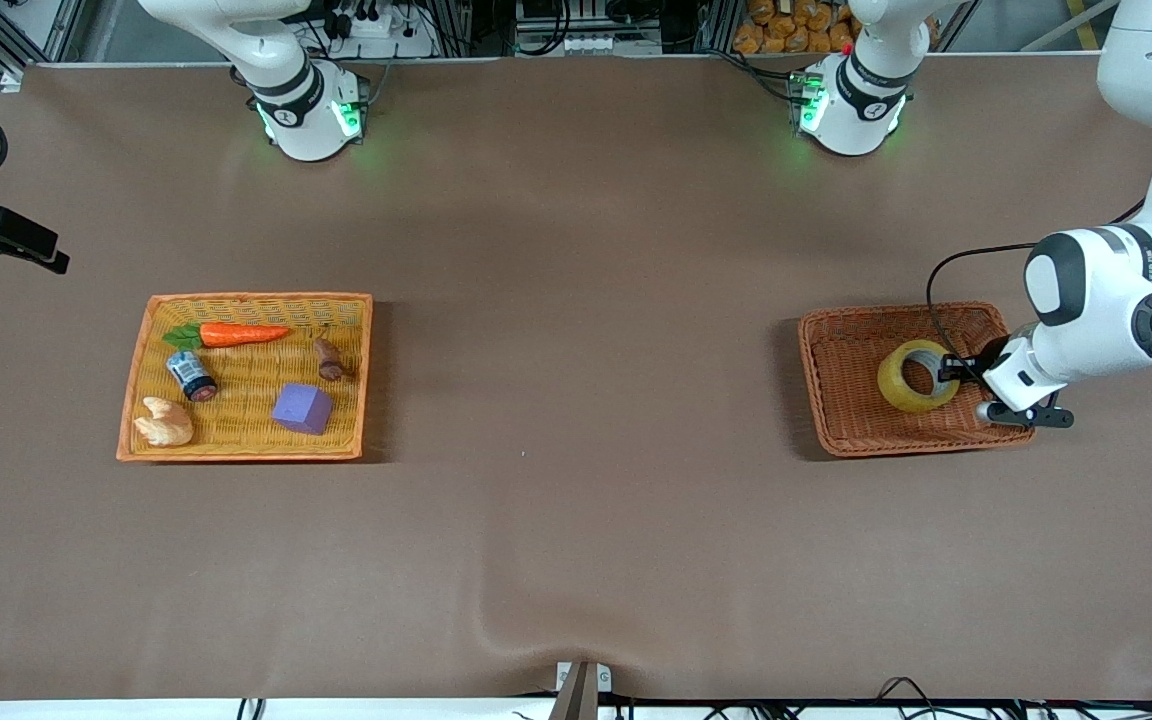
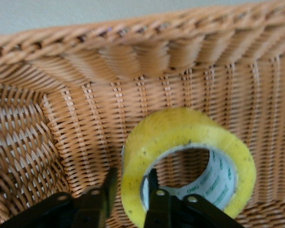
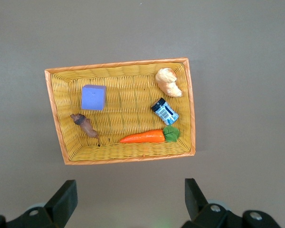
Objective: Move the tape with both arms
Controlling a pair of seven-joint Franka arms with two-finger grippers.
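The tape (image 1: pixel 918 375) is a yellowish ring with a grey-white core, standing tilted on its edge in the brown wicker basket (image 1: pixel 841 390) at the left arm's end of the table. My left gripper (image 1: pixel 958 371) is low in that basket, opening around the tape's wall. In the left wrist view one finger (image 2: pixel 107 190) is outside the tape (image 2: pixel 180 130) and the other is inside the core, with the gripper (image 2: pixel 131 190) astride the wall. My right gripper (image 3: pixel 128 204) is open and empty, high over the table beside the yellow basket (image 3: pixel 54 111). It is at the left edge of the front view.
The yellow basket (image 1: pixel 141 370) at the right arm's end holds a carrot (image 1: pixel 241 333), a small dark can (image 1: pixel 191 374), a purple cube (image 1: pixel 302 408), a brown piece (image 1: pixel 328 359) and a pale bread-like piece (image 1: pixel 165 422). Bare brown tabletop lies between the two baskets.
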